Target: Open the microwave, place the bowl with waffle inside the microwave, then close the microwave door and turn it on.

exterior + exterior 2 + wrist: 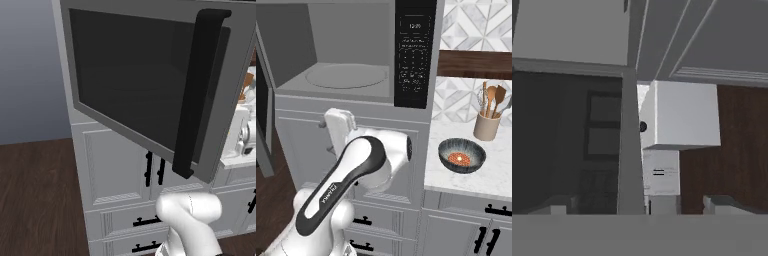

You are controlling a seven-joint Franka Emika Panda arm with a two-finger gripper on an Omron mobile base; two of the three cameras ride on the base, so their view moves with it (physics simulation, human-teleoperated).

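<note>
The microwave stands open, showing its grey cavity, round turntable and black button panel. The microwave door is swung far out to the left, dark window and long black handle facing the left base camera. To the right, the bowl rests on the marble counter with the waffle inside it. My gripper is open and empty, its fingertips wide apart. It is below the cavity's front edge and left of the bowl, looking along the door's grey edge.
White panelled cabinet doors and drawers with black pulls fill the space under the microwave. A beige utensil holder stands behind the bowl. Dark wood floor lies to the left. My arm rises in front of the cabinets.
</note>
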